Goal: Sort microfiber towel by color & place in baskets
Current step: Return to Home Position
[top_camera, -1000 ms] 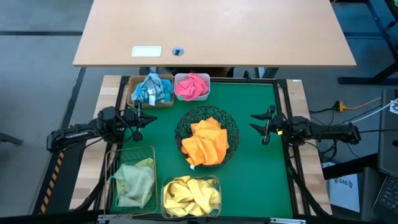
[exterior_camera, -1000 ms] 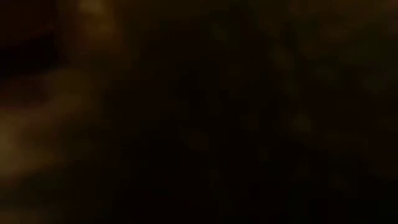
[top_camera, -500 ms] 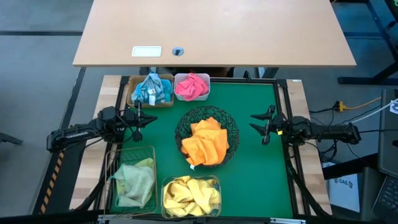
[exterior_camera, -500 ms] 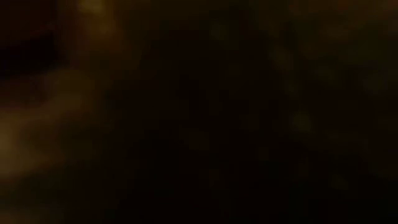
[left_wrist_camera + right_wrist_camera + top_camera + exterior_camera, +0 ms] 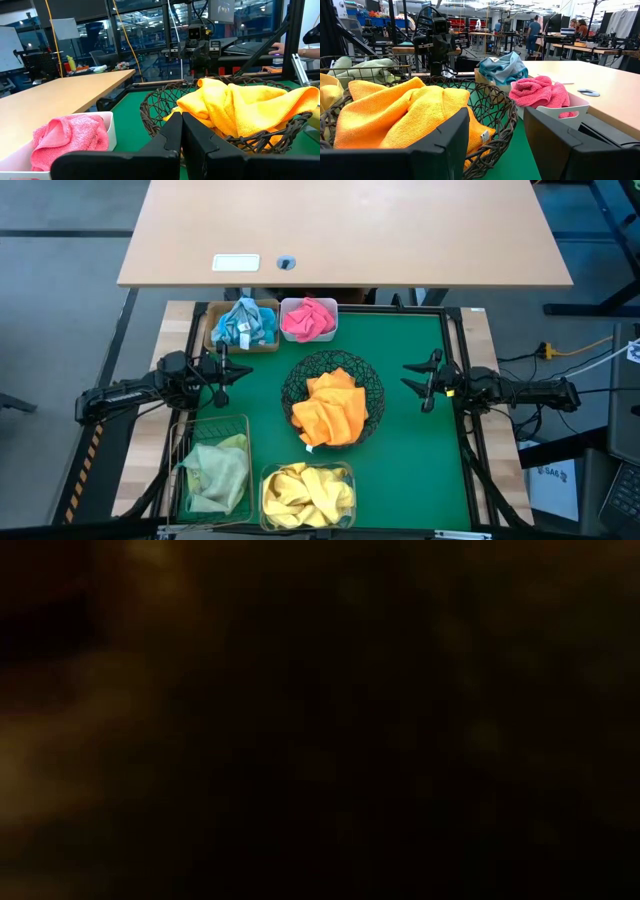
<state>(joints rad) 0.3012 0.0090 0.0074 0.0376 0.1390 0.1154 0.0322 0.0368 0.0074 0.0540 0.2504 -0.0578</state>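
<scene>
On the desk [image 5: 410, 470], sorting looks finished.
Five baskets [image 5: 288, 390] each hold one colour, no loose towels; left jaws together, right jaws apart, parked at sides.

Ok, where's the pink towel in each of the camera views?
High view: pink towel in the white tub, at the green mat's top edge, right of the blue towel.
Low view: too dark to tell.
Left wrist view: in the tub beside the black wire bowl.
Right wrist view: in the tub beside the bowl.
Landmark: the bowl of orange towel.
</scene>
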